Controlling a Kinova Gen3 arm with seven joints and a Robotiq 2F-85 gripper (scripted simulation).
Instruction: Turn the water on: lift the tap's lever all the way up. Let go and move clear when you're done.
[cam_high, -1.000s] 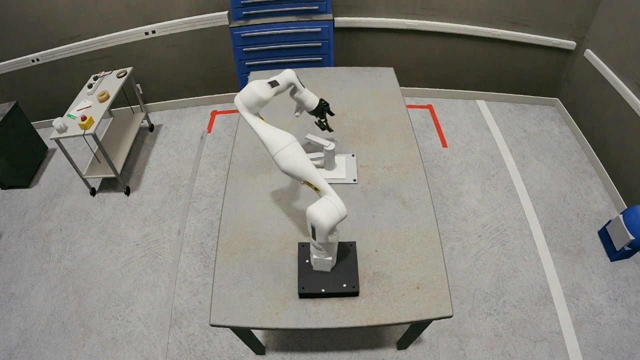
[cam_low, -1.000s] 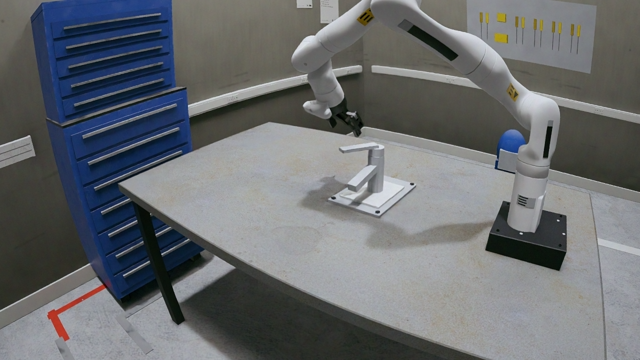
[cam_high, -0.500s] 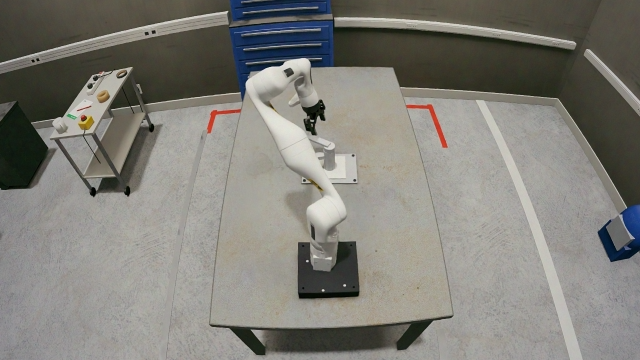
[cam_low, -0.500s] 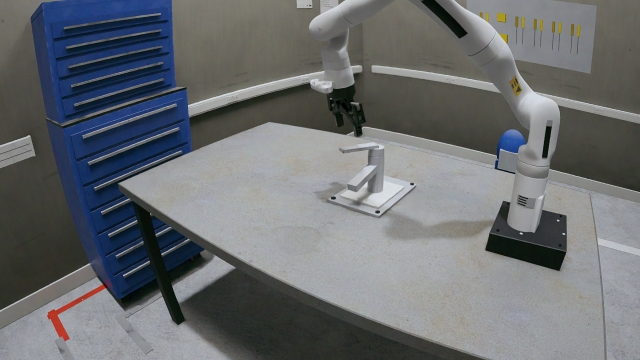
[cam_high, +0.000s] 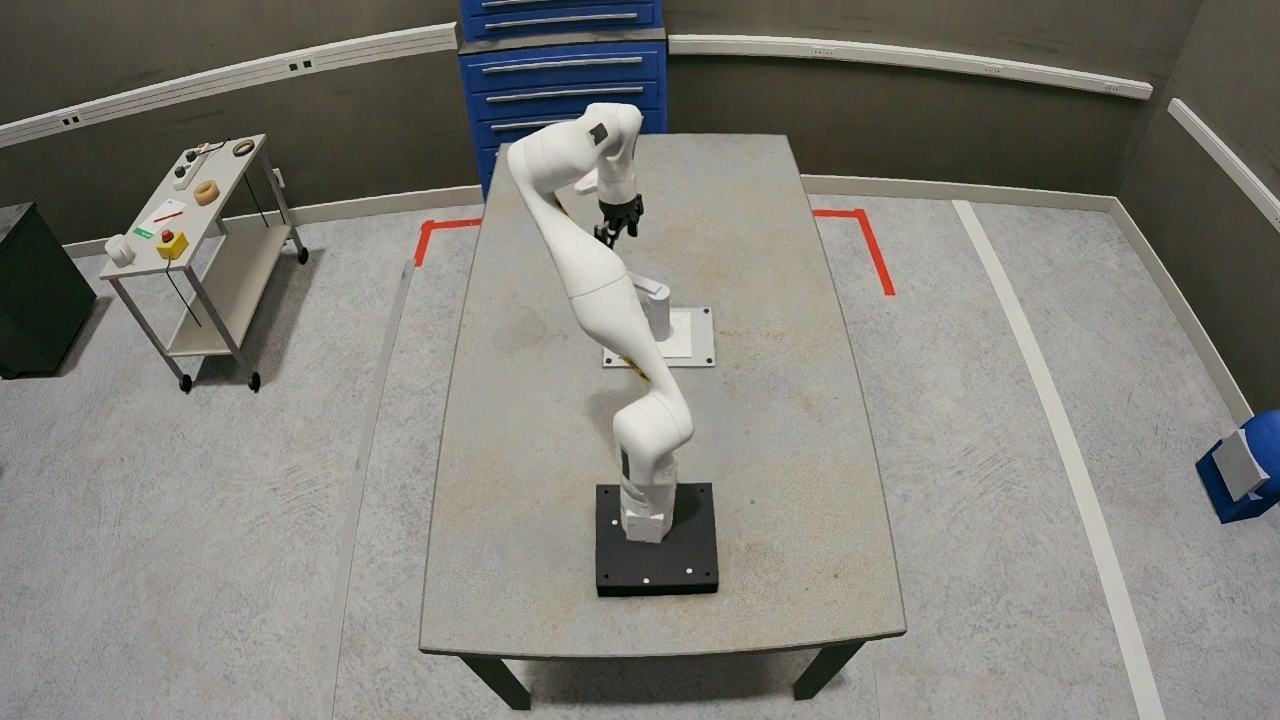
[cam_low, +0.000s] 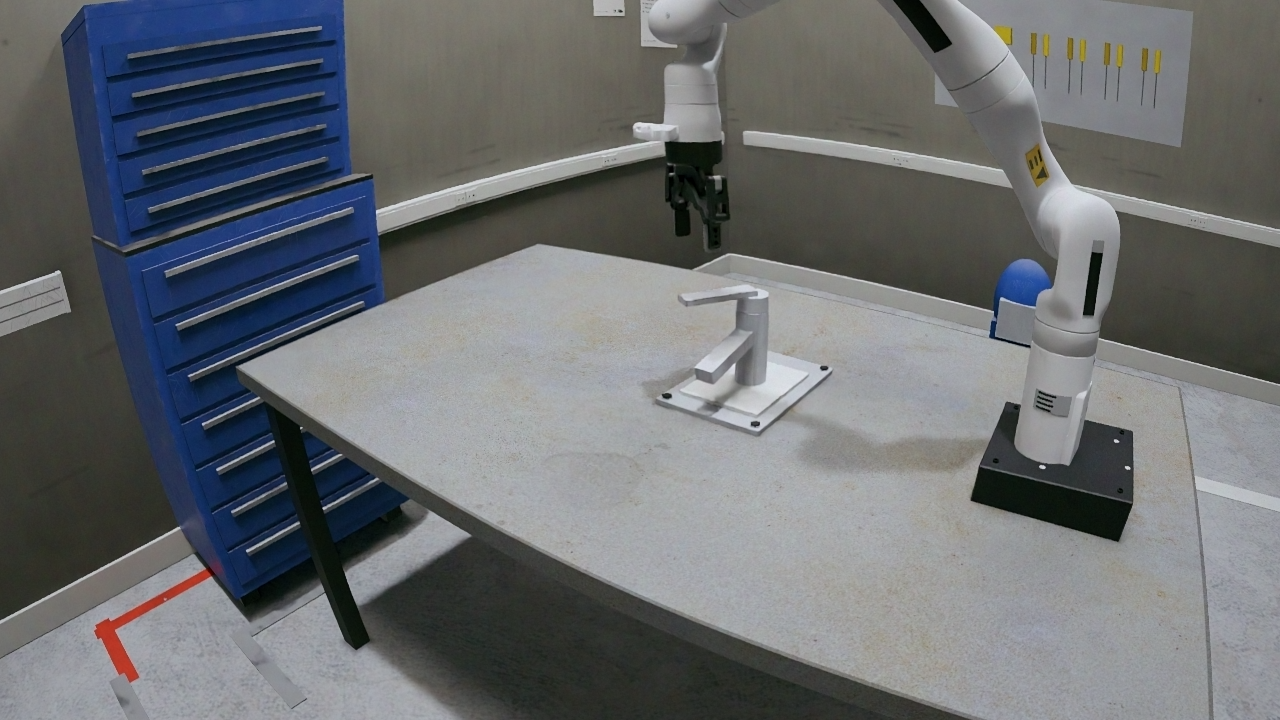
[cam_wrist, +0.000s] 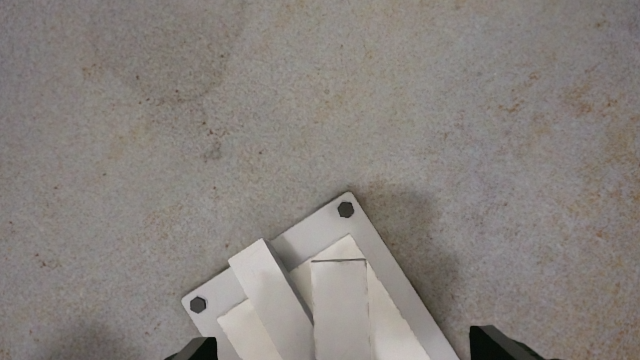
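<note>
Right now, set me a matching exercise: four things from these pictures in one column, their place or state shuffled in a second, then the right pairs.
Things:
1. pincer
2. tap lever
3. drawer cabinet
4. arm's black base

Place or state:
A. lying level, not yet lifted
B. on the floor beside the table
C. open, hanging above the tap
D. on the table top

Pairs: 1-C, 2-A, 3-B, 4-D

A grey, rust-speckled bench (cam_low: 537, 465) is seen. The tap (cam_low: 750, 344) is finished in pale grey on a white-and-grey plate (cam_low: 787, 394) with black bolts. The arm (cam_low: 1065, 358) is white, its base (cam_low: 1109, 501) and end effector (cam_low: 698, 210) black.
</note>
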